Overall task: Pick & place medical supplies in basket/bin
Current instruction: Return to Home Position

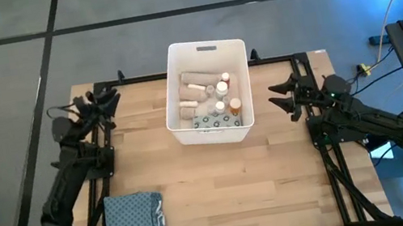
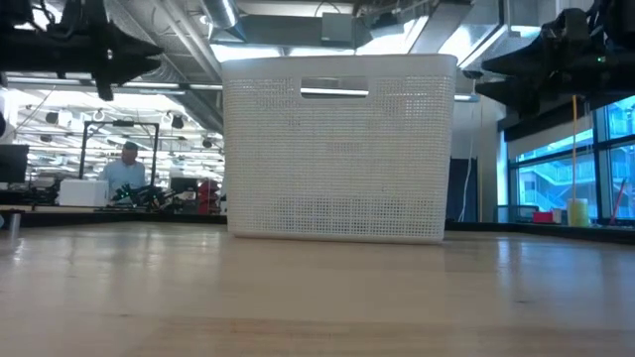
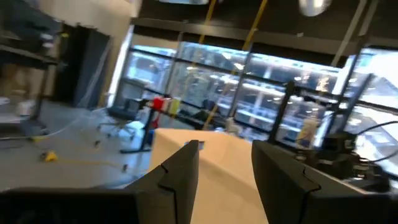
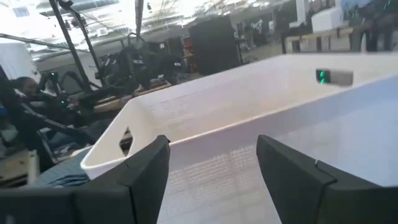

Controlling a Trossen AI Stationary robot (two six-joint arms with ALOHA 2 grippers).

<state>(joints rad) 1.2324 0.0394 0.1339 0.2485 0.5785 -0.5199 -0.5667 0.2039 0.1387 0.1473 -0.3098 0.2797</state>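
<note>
Wooden table [image 1: 237,181] under everything, mostly bare boards.

White bin [image 1: 213,133] at the far middle of the table, between the two arms and within reach of both. Tall walls, slot handle in the far short side. In the low view, fills the centre and hides whatever lies inside.

Left arm folded back along the left edge, right arm along the right edge. Both drawn clear of the bin, which suits a move to rest rather than another pick.

Folded blue-grey cloth [image 1: 133,221] at the near left corner, well apart from the bin. Not one of the supplies, so probably left out on purpose.

Left gripper [image 1: 107,101] raised near the far left corner, fingers slightly open, nothing between them. Right gripper [image 1: 279,97] near the bin's right wall and facing it, wider open and empty.

Medical supplies [image 1: 211,95] all inside the bin: beige bandage rolls [image 1: 194,80] toward the far left, white bottles [image 1: 222,87] beside them, a red-capped bottle [image 1: 235,105] by the right wall, a dotted packet [image 1: 215,121] flat along the near wall. None visible loose on the table, so picking judged complete.
</note>
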